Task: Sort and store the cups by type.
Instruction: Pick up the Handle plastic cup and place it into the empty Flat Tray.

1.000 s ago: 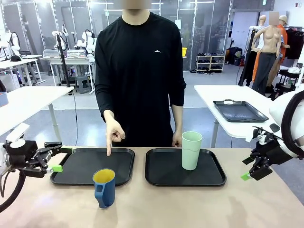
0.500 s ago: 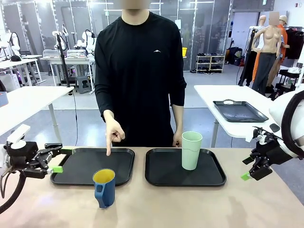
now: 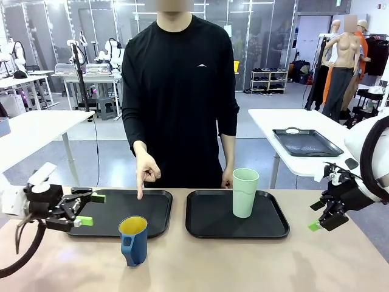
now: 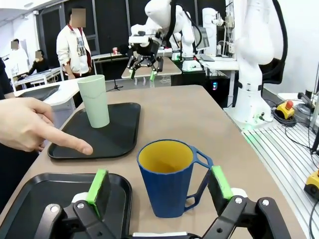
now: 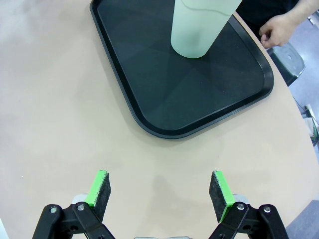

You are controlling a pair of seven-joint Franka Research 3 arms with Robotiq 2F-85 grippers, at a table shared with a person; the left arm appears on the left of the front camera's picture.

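Observation:
The dark blue mug (image 3: 134, 239) with a yellow inside stands on the bare table just in front of the left black tray (image 3: 109, 214); its handle faces the near edge. In the left wrist view the blue mug (image 4: 168, 182) sits just beyond my open fingers. My left gripper (image 3: 90, 209) is open, a short way to the mug's left, over the left tray's corner. The pale mint tumbler (image 3: 245, 192) stands upright on the right black tray (image 3: 213, 220). My right gripper (image 3: 321, 216) hangs open at the table's right side, away from the mint tumbler (image 5: 202, 25).
The person stands at the far side; one hand (image 3: 144, 173) points a finger down at the left tray, the other hand (image 3: 226, 177) rests behind the right tray. Bare tabletop lies in front of both trays. Another table with a tray (image 3: 306, 141) stands behind at right.
My left gripper has moved right, toward the blue mug and over the left tray's corner. The right arm, both cups and the pointing hand have stayed put.

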